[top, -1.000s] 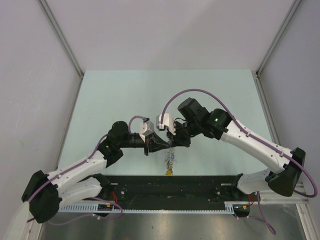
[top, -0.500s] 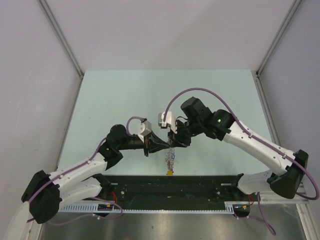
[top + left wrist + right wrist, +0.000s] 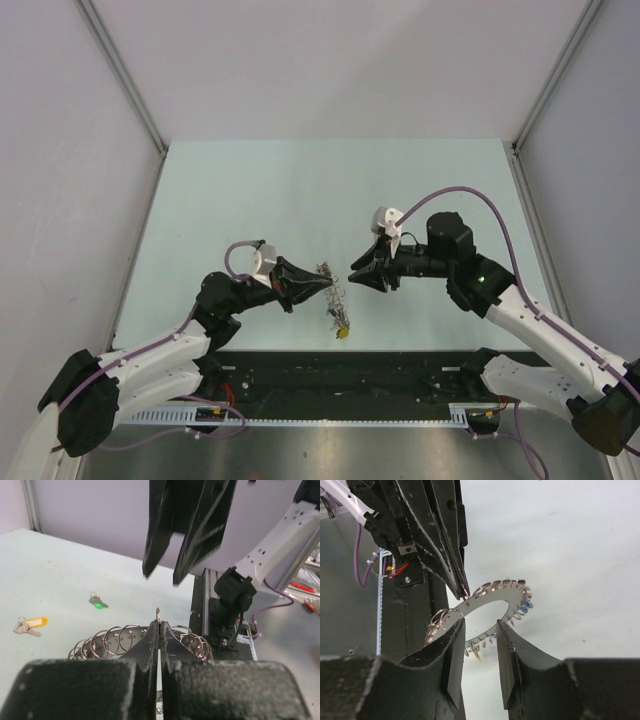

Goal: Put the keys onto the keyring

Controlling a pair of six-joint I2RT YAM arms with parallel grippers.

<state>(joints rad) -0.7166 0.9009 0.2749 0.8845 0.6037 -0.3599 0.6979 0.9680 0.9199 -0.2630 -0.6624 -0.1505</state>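
Pinches one small wire loop of the keyring (image 3: pixel 115 641) in the left pincer (image 3: pixel 159 626), both black fingers pressed flat together on the wire. Dangles the bundle just below that pincer's tips: a wreath of thin, shiny steel loops strung close round the edge of a flat grey metal ring, a few blue plastic heads, one yellow head lowest. Presents the wreath to the right wrist camera as a flattened oval, long axis slanting from low left to high right, open middle toward the lens. Keeps the low end clear of the bench (image 3: pixel 55 565). Holds the right pincer (image 3: pixel 480 622) spread, tips aimed at the left pincer's tips, near but not touching. Shows the keys flat on the pale, matt bench, well apart from the left pincer, leftward in its wrist view: the grey key (image 3: pixel 98 602) with green tag, blade pointing toward the pincer; the yellow-orange key (image 3: pixel 31 624) farther out, long axis crosswise, oblong head nearest the pincer.
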